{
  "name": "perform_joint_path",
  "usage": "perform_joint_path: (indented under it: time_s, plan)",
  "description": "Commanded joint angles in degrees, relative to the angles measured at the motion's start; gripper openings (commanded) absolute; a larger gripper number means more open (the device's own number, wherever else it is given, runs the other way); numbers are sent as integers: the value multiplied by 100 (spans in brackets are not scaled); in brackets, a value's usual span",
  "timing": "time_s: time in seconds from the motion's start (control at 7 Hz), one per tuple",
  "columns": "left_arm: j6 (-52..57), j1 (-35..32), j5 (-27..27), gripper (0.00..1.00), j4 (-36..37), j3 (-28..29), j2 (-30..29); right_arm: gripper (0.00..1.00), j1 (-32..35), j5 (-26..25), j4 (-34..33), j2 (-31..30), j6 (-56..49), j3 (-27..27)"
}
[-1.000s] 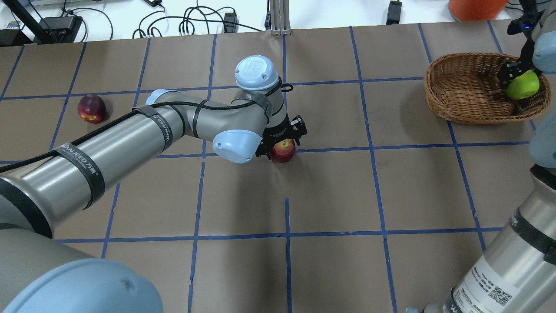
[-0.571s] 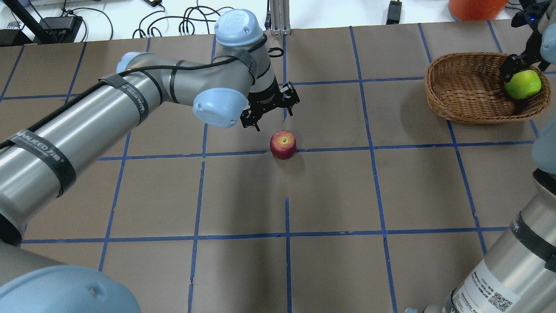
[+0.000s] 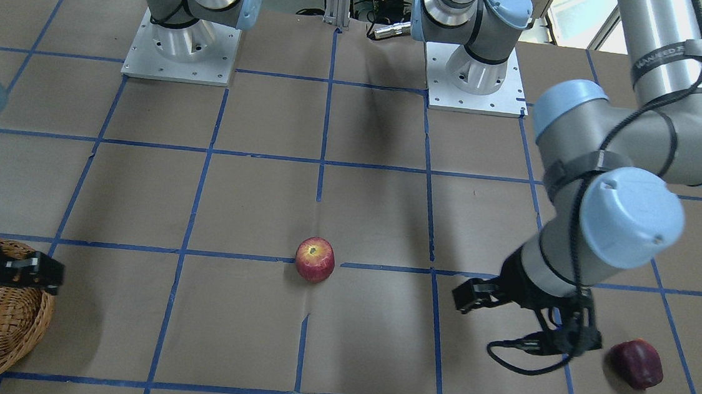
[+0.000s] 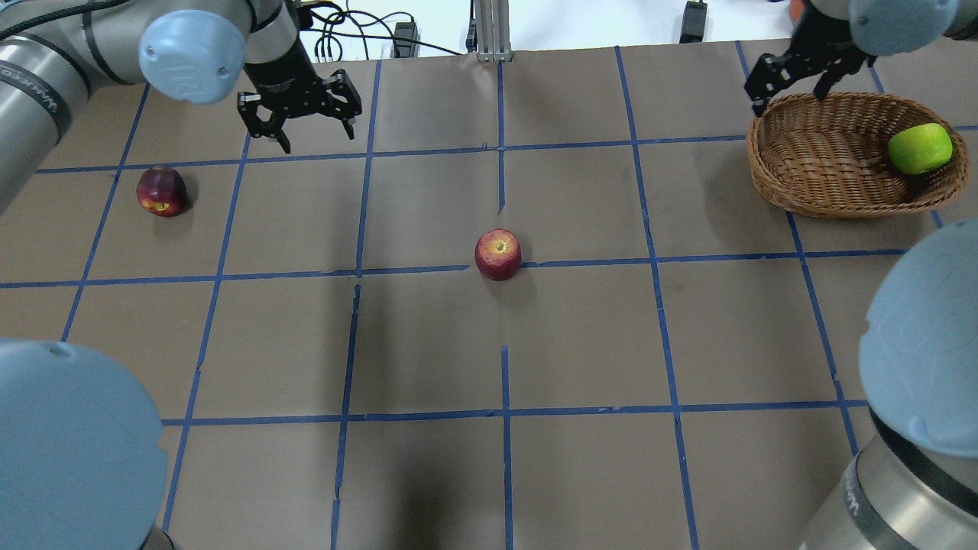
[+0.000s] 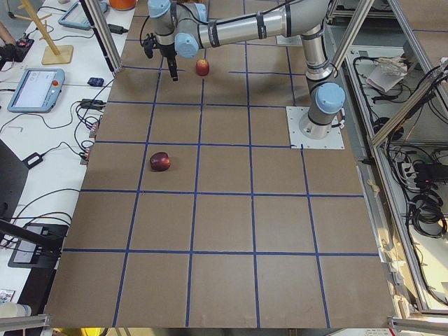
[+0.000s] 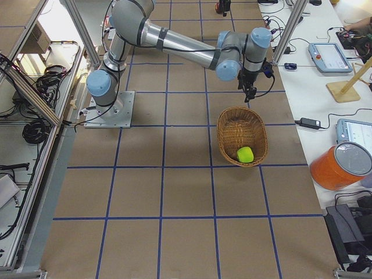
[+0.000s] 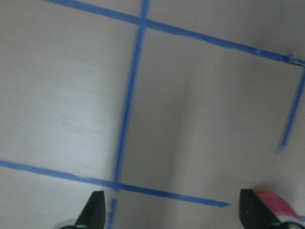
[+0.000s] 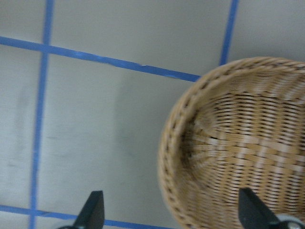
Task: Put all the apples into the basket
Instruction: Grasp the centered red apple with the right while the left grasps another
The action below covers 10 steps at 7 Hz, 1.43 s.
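Observation:
The red apple (image 4: 497, 254) sits alone at the table's middle; it also shows in the front view (image 3: 315, 259). The dark maroon apple (image 4: 161, 191) lies at the far left (image 3: 637, 363). The yellow-green apple (image 4: 919, 148) lies free inside the wicker basket (image 4: 817, 164) at the far right (image 6: 245, 154). My left gripper (image 4: 315, 136) is open and empty, raised above the table between the maroon and red apples. My right gripper (image 4: 787, 98) is open and empty above the basket's far left rim (image 8: 167, 143).
Brown paper with a blue tape grid covers the table (image 4: 581, 344). Cables and power bricks (image 4: 328, 38) lie past the far edge. An orange container (image 6: 343, 165) stands off the table near the basket. Both arm bases (image 3: 181, 46) are on the robot's side.
My left gripper rose off the red apple, which stayed put, and swung left and far. My right gripper let go of the green apple in the basket and moved to its far left rim.

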Motion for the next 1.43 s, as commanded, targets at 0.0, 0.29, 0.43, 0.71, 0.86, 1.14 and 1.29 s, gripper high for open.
perform_joint_path:
  time_s: [0.0, 0.29, 0.43, 0.71, 0.86, 1.14, 1.29]
  plan:
    - [1796, 1116, 507, 100, 27, 83, -261, 100, 976, 891, 437, -45, 1935, 158]
    - [2278, 1733, 553, 100, 753, 56, -629, 100, 1741, 929, 262, 25, 2895, 369]
    - [2287, 1918, 553, 100, 966, 56, -805, 100, 1961, 1033, 261, 43, 3109, 492]
    - [2314, 2008, 553, 100, 1309, -22, -1096, 100, 2366, 1078, -123, 191, 3847, 765]
    - [2375, 2008, 553, 100, 1467, -40, -1228, 100, 2507, 1278, -187, 331, 3954, 774]
    - [2603, 2008, 544, 96, 1740, 38, -1518, 100, 2666, 1280, -477, 674, 4157, 792]
    - [2682, 2017, 544, 96, 1785, 56, -1597, 100, 2675, 1280, -477, 797, 4149, 792]
